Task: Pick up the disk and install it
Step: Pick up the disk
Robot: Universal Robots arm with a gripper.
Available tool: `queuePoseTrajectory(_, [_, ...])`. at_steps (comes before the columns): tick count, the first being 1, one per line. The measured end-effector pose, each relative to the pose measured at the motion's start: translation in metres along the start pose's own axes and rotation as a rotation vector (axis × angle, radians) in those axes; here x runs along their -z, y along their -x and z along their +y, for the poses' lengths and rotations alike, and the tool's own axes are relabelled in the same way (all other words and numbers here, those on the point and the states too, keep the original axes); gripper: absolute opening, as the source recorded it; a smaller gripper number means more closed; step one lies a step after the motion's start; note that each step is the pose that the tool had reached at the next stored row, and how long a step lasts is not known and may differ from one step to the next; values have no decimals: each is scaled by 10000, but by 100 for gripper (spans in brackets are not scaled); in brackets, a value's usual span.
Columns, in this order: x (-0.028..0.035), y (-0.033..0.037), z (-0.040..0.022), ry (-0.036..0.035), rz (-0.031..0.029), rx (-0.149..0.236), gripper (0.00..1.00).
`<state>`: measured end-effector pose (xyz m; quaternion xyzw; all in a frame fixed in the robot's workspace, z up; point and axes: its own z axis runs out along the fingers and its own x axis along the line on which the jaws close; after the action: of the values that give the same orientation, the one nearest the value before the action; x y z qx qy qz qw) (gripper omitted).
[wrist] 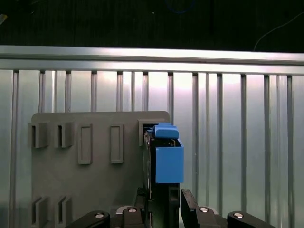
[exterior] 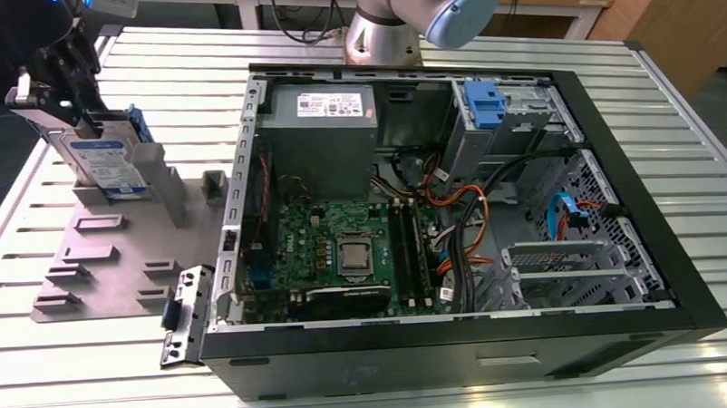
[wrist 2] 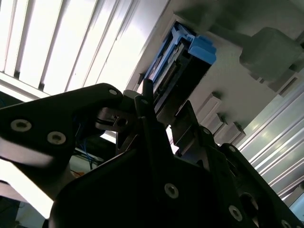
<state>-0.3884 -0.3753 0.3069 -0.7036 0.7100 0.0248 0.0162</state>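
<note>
Step in hand: the pick-up. At the exterior view's left, my gripper (exterior: 80,119) sits on the top edge of the disk (exterior: 105,163), which stands upright on its narrow side at the far end of the grey holder plate (exterior: 111,258). In the first wrist view my fingers (wrist: 186,202) flank the disk, one on each face, and look closed onto it. Whether its lower edge is clear of the holder slot, I cannot tell.

Judgement: install not begun. Getting the disk free calls for a straight pull along the slot, with no tilt, as a grey upright block (exterior: 157,179) stands just beside it.

Moving right: the open computer case (exterior: 604,159) lies on its side on the slatted table (exterior: 54,360), well apart from the disk. Inside it, the power-supply box (exterior: 317,106) comes first, then the drive cage (exterior: 512,126) with its blue tab (exterior: 486,104) near the far wall.

In the way: the case's near rim between holder and cage, and a bundle of black and orange cables (exterior: 461,210) just below the cage, which could snag the blue rails.
</note>
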Motion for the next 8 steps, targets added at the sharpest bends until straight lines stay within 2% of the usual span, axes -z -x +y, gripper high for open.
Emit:
queuePoseTrajectory(3, [0, 0, 0, -5, 31, -85, 42])
queuePoseTrajectory(8, [-3, 2, -4, -2, 40, -94, 42])
